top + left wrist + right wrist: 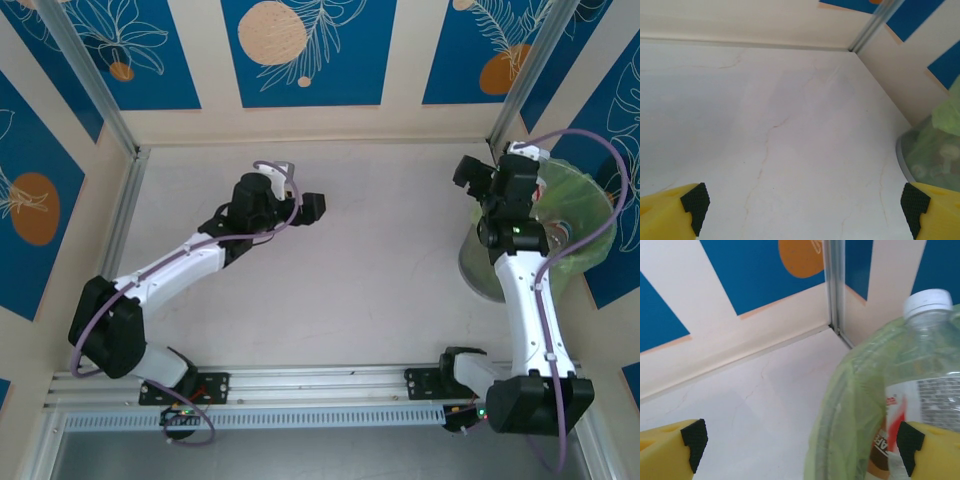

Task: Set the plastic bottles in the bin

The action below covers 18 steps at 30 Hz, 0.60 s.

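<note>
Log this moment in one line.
left gripper: open, over table | right gripper: open, at bin rim | white-capped bottle: in bin, ungripped

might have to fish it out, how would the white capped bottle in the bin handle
Probably light: the bottle looks clear and empty below its white cap. Its thin smooth wall may flex or slip when squeezed. Loose inside the bin, it could tip if nudged.

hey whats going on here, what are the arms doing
The right gripper is over the green-lined bin, jaws wide open, with a white-capped plastic bottle inside it beside one finger. The left gripper is open above the table, holding nothing. It looks like bottles are being dropped into the bin.
</note>
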Available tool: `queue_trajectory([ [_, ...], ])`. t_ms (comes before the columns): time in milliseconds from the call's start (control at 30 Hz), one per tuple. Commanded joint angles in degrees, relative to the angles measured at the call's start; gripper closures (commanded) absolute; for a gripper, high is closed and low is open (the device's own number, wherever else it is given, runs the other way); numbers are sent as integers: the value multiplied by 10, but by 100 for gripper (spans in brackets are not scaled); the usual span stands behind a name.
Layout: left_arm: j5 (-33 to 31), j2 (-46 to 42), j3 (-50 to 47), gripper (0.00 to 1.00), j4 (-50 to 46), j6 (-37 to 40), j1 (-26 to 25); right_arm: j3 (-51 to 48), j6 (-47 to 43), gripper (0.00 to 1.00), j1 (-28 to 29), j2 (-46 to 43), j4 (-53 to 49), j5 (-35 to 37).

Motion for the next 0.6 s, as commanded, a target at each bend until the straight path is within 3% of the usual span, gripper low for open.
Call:
queue_trajectory([
  [0, -10, -13, -4, 1, -12, -23, 6, 25, -7, 1, -6, 29, -2, -7],
  [267, -15, -8, -6, 0, -15, -46, 7, 46, 80, 0, -95, 70, -52, -79],
  [567, -41, -11, -1, 0, -26, -41, 7, 54, 39, 0, -69, 42, -34, -97],
])
